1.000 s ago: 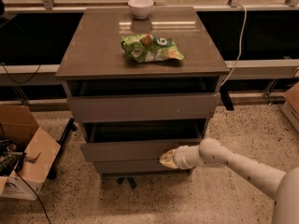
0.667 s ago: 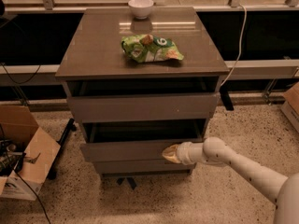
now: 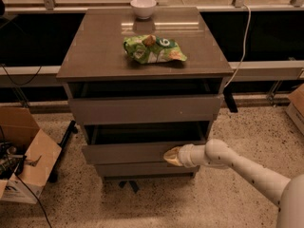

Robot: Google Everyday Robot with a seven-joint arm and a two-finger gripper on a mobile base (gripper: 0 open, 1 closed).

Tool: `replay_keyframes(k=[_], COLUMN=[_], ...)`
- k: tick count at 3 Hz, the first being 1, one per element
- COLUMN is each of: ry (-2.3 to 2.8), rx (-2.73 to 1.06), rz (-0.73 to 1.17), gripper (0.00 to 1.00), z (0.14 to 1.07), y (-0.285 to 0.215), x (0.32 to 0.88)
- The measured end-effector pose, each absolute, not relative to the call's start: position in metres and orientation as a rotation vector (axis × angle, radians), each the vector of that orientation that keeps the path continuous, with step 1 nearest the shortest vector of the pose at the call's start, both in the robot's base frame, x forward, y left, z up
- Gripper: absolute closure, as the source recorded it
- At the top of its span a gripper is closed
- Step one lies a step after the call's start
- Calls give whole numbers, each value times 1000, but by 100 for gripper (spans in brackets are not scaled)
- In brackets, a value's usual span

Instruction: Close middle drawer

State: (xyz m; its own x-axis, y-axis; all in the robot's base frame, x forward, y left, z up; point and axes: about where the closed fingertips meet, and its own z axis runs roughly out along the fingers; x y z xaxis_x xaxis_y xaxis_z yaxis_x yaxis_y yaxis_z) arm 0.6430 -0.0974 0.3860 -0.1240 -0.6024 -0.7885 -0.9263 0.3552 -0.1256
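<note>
watching the claw point(image 3: 173, 156) low on the right, tip set against the front of the middle drawer point(image 3: 128, 153), toward its right end. cannot tell whether clenched or released from this angle; no sign of anything held, just leaning on the flat panel. finding the middle drawer second down under the counter point(image 3: 95, 56), pulled part way out, dark box interior exposed behind its front, front standing proud of the bottom drawer point(image 3: 142, 169) below. reads as the pushing step, contact made but the job not finished, judging by that open gap. calls next for a straight shove inward, square to the front, holding contact on the panel and not slipping off its lower edge onto the bottom drawer. risks skewing the box on its runners when shoving from the right end, so worth keeping it steady. now the tally: counting three drawers, the top drawer point(image 3: 145, 109) showing a dark gap above its front too, so seemingly ajar as well. counting one white bowl point(image 3: 143, 7) at the back of the counter and one green snack bag point(image 3: 153, 49) near the middle, apart from the bowl. spotting one open cardboard box point(image 3: 23, 156) on the floor to the left and one white cable point(image 3: 244, 37) trailing down behind on the right. one arm point(image 3: 247, 167), one claw.
</note>
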Motion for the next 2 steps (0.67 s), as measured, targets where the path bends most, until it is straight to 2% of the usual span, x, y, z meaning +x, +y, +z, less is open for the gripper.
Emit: replay_keyframes(k=[2], ry=[1825], rx=[-1347], rz=[527], gripper=[12], z=[384], y=[-92], x=[642])
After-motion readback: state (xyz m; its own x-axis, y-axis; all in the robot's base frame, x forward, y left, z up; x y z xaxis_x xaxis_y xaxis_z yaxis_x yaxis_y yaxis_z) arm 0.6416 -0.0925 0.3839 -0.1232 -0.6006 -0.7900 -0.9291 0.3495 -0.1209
